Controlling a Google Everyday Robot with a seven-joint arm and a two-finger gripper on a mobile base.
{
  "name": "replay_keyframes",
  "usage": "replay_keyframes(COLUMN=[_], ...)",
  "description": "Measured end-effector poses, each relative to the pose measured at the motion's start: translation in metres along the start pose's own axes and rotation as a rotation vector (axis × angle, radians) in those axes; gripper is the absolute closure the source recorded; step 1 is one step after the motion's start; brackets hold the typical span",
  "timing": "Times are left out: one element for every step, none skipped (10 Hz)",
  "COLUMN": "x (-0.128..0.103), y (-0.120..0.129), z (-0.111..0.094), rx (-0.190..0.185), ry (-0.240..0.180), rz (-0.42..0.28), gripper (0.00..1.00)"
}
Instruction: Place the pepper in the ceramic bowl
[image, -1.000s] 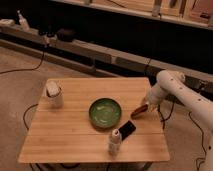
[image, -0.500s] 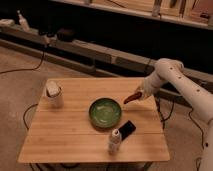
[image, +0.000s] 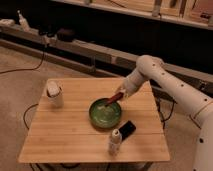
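Note:
The green ceramic bowl (image: 105, 116) sits on the wooden table, right of centre. My gripper (image: 121, 93) comes in from the right on the white arm (image: 165, 80) and is letting go of the reddish-brown pepper (image: 115, 98). The pepper hangs tilted, its lower end over the bowl's far right rim, a little above it.
A white lidded cup (image: 54, 93) stands at the table's left. A small white bottle (image: 115, 142) and a flat black slab (image: 126, 130) lie just in front of the bowl. The wooden table (image: 65, 135) is small; shelving and cables run behind it.
My gripper has lifted the pepper from the table right of the bowl and carried it left, from beside the bowl to over its far right rim.

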Motion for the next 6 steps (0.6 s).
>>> replay_keyframes(x=[-0.01,-0.016,-0.017,-0.017,-0.017,-0.018], y=[-0.001,-0.002,-0.007,-0.009,-0.011,-0.012], z=[0.006,0.011,0.015,0.017,0.019,0.02], rx=[-0.025,-0.05,-0.066,-0.072,-0.079,-0.083], ry=[0.008,0.025,0.042,0.047,0.046,0.042], rz=[-0.044,-0.078,-0.084,-0.078,-0.064,-0.054], gripper=[0.35,0.25,0.2,0.2,0.2,0.2])
